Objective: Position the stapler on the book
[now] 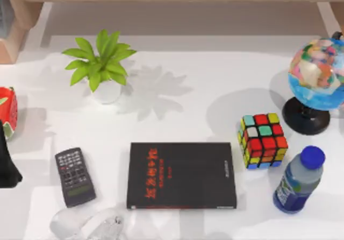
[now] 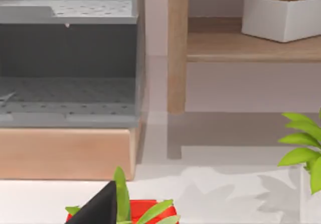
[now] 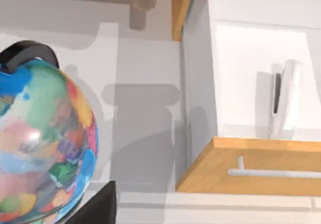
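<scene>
The white counter [image 1: 177,105] holds the black book [image 1: 181,175] lying flat near the front, between the calculator [image 1: 75,176] on its left and the cube [image 1: 262,141] on its right. A pale glassy thing [image 1: 88,224] lies just left of the book at the near edge. You cannot tell if it is the stapler. You cannot tell if your left gripper [image 2: 98,209] or right gripper [image 3: 95,204] is open or closed.
</scene>
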Robot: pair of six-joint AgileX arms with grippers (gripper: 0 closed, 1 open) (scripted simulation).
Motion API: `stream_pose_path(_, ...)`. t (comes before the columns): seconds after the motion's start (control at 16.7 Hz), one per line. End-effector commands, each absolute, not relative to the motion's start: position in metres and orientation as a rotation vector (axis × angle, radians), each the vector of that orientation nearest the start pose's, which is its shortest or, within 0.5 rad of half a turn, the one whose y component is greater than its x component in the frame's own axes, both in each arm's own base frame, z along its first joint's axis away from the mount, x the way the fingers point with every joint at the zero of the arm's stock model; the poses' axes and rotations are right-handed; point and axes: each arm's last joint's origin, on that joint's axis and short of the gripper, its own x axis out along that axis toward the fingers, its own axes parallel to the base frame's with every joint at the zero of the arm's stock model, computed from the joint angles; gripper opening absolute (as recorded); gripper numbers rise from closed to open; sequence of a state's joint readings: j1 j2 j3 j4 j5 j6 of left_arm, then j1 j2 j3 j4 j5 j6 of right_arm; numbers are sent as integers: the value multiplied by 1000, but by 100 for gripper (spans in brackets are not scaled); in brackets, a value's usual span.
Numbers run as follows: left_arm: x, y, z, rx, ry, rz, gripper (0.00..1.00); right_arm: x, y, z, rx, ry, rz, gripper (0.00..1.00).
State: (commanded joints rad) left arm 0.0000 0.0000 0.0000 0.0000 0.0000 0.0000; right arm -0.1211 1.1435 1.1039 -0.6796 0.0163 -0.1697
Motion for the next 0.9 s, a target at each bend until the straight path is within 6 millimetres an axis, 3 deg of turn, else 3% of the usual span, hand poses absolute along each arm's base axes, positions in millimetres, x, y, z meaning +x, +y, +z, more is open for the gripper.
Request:
stream_pose_path(0.12, 106, -1, 160, 0, 0, 0, 100, 288, -45, 331, -123, 878, -86, 100)
stream_pose_path(0.24, 106, -1, 160, 0, 0, 0, 100, 339, -68, 324, -99, 1019, -109, 100)
stream_pose_path(0.48, 106, -1, 160, 0, 0, 0, 100, 418, -123, 277, -13, 1261, -156, 100)
stream_pose_path(0.72, 106, -1, 160, 0, 0, 0, 100, 457, -166, 220, 86, 1420, -180, 100)
stream_pose_path(0.9, 106, -1, 160, 0, 0, 0, 100, 472, -177, 194, 131, 1466, -171, 100)
